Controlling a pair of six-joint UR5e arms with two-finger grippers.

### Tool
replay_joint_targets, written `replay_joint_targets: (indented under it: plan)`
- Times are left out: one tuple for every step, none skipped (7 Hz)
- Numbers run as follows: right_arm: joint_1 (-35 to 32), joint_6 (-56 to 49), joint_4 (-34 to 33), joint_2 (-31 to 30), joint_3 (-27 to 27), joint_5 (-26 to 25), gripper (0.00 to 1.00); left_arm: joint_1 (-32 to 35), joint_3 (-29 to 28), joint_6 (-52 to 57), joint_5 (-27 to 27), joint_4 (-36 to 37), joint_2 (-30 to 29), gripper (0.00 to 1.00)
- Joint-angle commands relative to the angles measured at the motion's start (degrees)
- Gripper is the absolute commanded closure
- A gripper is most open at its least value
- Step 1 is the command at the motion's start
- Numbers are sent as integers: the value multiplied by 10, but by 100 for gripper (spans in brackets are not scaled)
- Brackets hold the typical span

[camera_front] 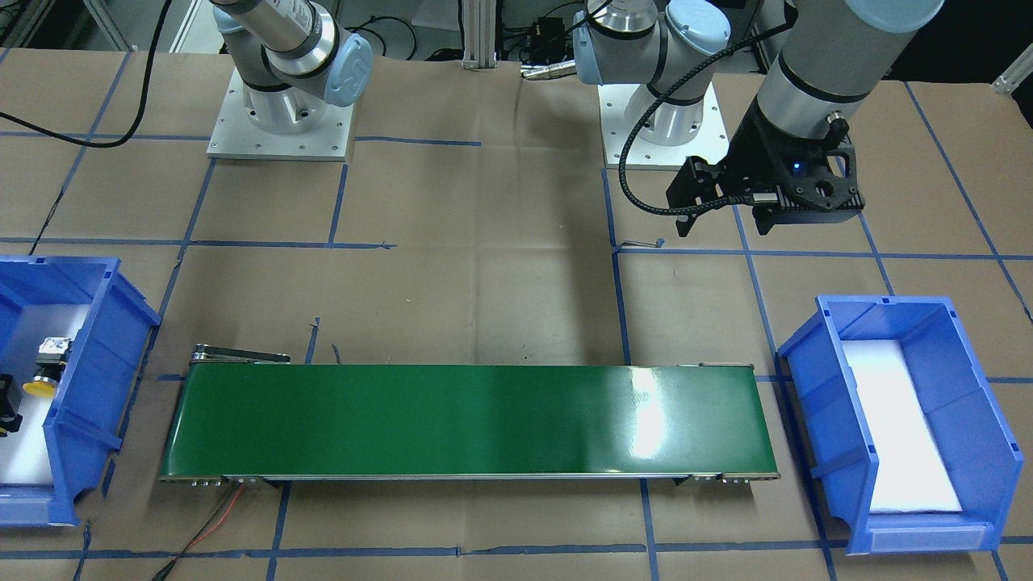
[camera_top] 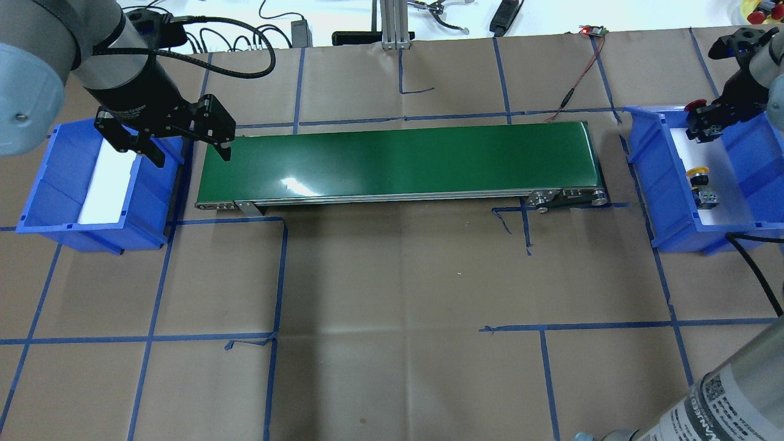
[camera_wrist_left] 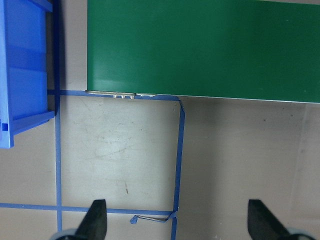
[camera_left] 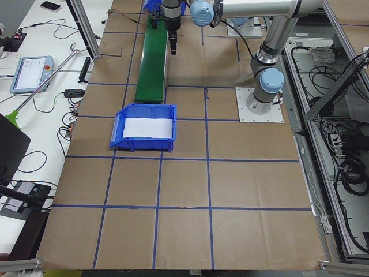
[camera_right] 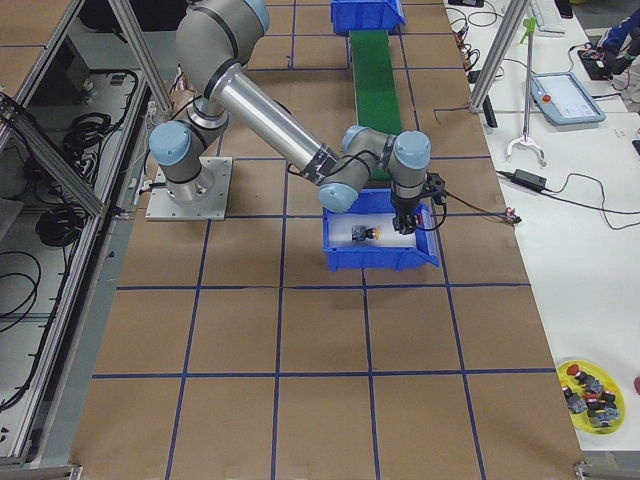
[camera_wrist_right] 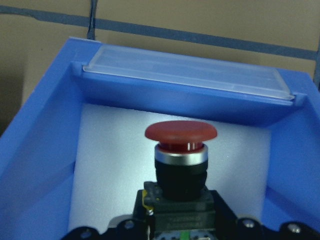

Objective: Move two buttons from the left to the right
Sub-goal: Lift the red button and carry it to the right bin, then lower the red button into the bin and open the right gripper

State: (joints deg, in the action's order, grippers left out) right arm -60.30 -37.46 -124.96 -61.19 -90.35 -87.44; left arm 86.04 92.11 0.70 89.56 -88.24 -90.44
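Observation:
My right gripper (camera_top: 702, 125) is shut on the red-capped button (camera_wrist_right: 181, 150) by its contact block and holds it over the far end of the right blue bin (camera_top: 648, 160). The cap points sideways in the overhead view (camera_top: 694, 105). The yellow-capped button (camera_top: 703, 184) lies on the white foam in that same bin; it also shows in the front-facing view (camera_front: 39, 386). My left gripper (camera_top: 188, 152) is open and empty, hanging over the bare table alongside the left end of the green conveyor belt (camera_top: 398, 159). Its fingertips (camera_wrist_left: 96, 217) are spread wide above the table.
The left bin holds only white foam (camera_front: 900, 428). The conveyor lies between the two bins. Blue tape lines cross the brown table cover. Cables and small devices lie along the far table edge (camera_top: 429, 12). A yellow dish of spare buttons (camera_right: 590, 392) sits off the table.

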Motion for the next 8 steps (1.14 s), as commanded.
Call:
replay_joint_targets:
  plan:
    - [0, 5, -46, 15, -27, -2, 94, 0, 0, 0, 0, 0, 0, 0]
    - [0, 7, -51, 12, -35, -3, 94, 1, 0, 0, 0, 0, 0, 0]
    - [0, 6, -51, 11, -36, -5, 89, 0, 0, 0, 0, 0, 0, 0]
    - [-1, 5, -54, 9, -35, -17, 31, 0, 0, 0, 0, 0, 0, 0]
    - [-1, 5, -61, 10, -36, -9, 1, 0, 0, 0, 0, 0, 0, 0]
    - [-1, 5, -61, 7, -35, -10, 1, 0, 0, 0, -1, 0, 0, 0]
    - [-2, 5, -58, 3, -32, -10, 1, 1, 0, 0, -1, 0, 0, 0]
    - [-2, 7, -55, -3, -28, -11, 1, 0, 0, 0, -1, 0, 0, 0]
